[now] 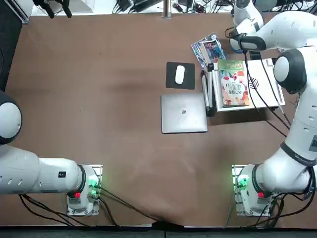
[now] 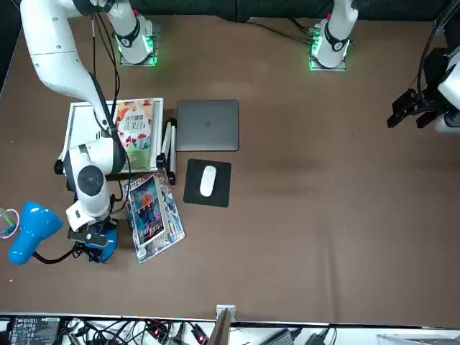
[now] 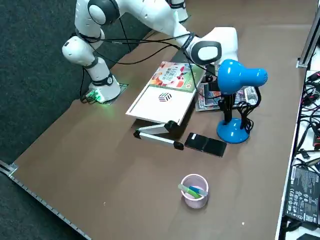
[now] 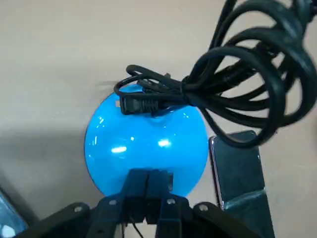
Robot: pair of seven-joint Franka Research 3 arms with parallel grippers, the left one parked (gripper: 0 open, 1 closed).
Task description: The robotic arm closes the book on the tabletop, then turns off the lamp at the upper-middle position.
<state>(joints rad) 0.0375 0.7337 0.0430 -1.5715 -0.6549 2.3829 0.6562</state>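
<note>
Brightly and fairly evenly lit across the table (image 1: 114, 114), with soft, pale sheen on its brown surface; shaded darkly along the edge of the white board (image 3: 160, 104); glowing green at the arm bases (image 1: 242, 181); glinting in small white spots on the lamp's blue base (image 4: 148, 134), just beyond the right hand (image 4: 147, 174); dimmed by a broad, soft-edged shadow on the table beside that base in the wrist view
</note>
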